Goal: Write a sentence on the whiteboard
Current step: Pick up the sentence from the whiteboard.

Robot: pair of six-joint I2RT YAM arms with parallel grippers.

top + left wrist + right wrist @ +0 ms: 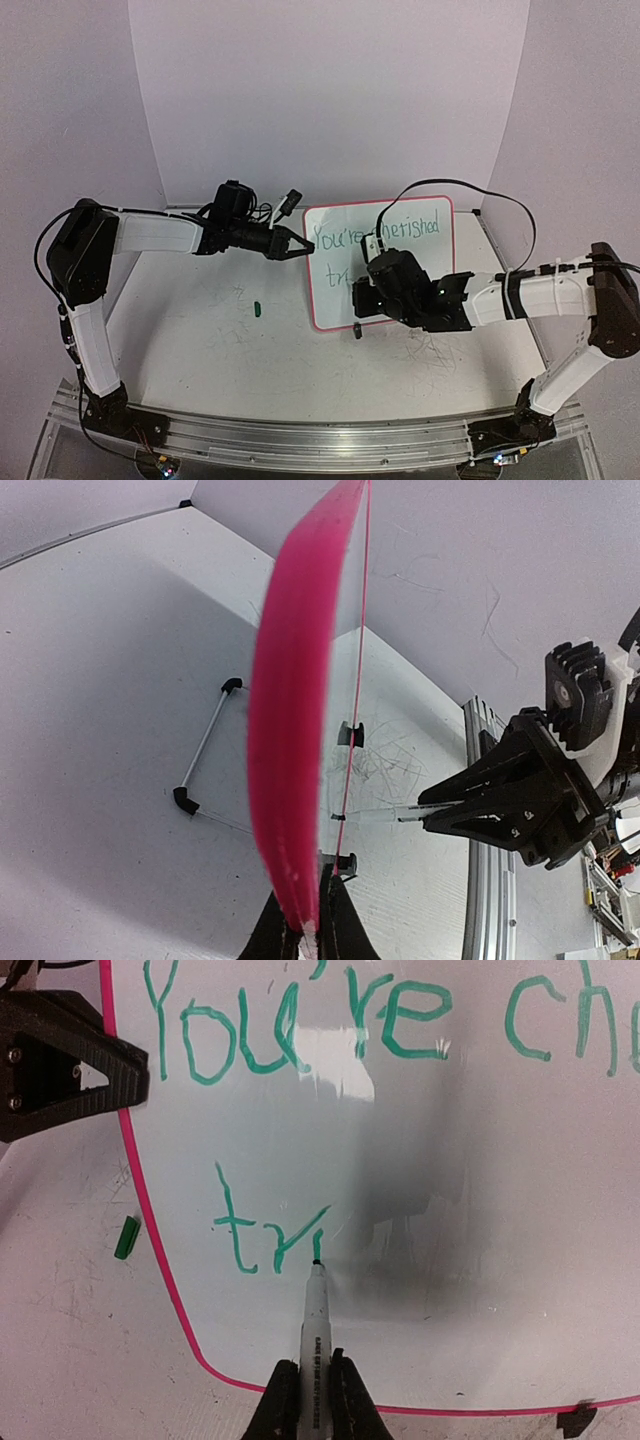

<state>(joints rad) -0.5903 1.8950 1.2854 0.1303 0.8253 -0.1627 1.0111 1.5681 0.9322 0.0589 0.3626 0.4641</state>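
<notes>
- Left gripper [298, 246]: fingers closed tight on the left rim of the board, bracing it.
- Small green pen cap [256, 309]: lying on the tabletop, left of the board and apart from it.
- Small glossy white whiteboard with thin pink frame [333, 300]: propped mid-table, between the two arms.
- Thin green handwritten sentence [300, 1035]: top line "You're cherished"; second line only "tr".
- Slim grey-barrelled marker [314, 1320]: tip touching the board at the "r".
- Right gripper [315, 1400]: clamped on the marker barrel.
- Handling: press lightly and evenly, stroke rightward, and match the letter height.
- Room: bare white to the right of "tr"; the pink lower edge is near below.
</notes>
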